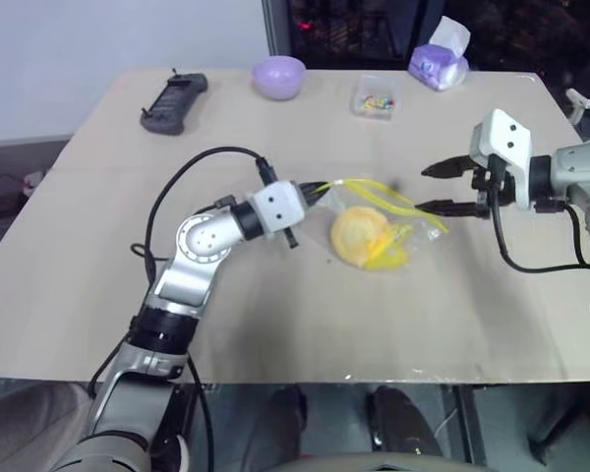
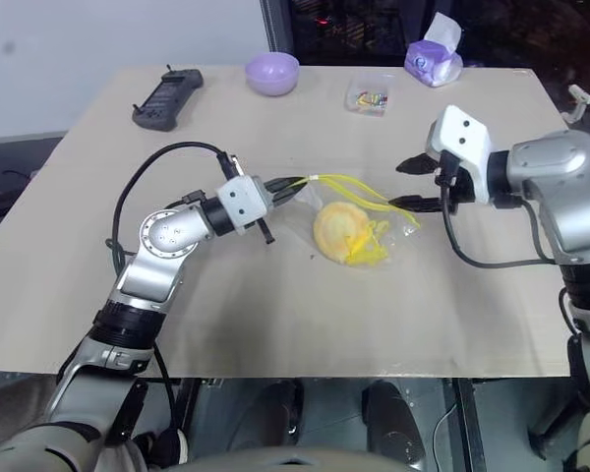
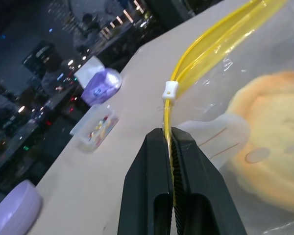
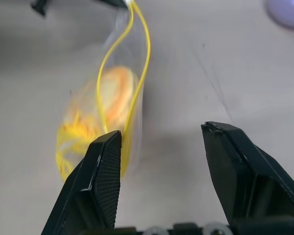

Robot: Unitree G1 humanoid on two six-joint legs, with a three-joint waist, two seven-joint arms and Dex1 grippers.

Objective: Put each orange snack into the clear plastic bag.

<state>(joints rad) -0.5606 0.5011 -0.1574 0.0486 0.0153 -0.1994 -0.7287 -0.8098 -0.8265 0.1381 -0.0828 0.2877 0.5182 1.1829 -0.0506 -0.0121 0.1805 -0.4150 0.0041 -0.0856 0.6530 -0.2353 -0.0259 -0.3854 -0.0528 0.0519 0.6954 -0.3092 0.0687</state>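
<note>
The orange snack [image 1: 356, 234] lies inside the clear plastic bag [image 1: 405, 228], which rests in the middle of the table. My left gripper [image 1: 320, 189] is shut on the left end of the bag's yellow seal strip [image 3: 206, 44], holding that end slightly raised. The two yellow strips stand parted, so the bag's mouth gapes. In the left wrist view the snack [image 3: 277, 147] shows through the clear film. My right gripper [image 1: 423, 189] hangs open just off the bag's right end, nothing between its fingers. In the right wrist view the bag [image 4: 137, 98] is beside one finger [image 4: 105, 166].
At the table's far edge stand a lavender bowl [image 1: 278, 76], a small clear box of colourful bits [image 1: 374, 98] and a purple tissue pack [image 1: 438, 64]. A black handset [image 1: 174, 102] lies at the far left. The bare tabletop [image 1: 305, 315] stretches toward the front edge.
</note>
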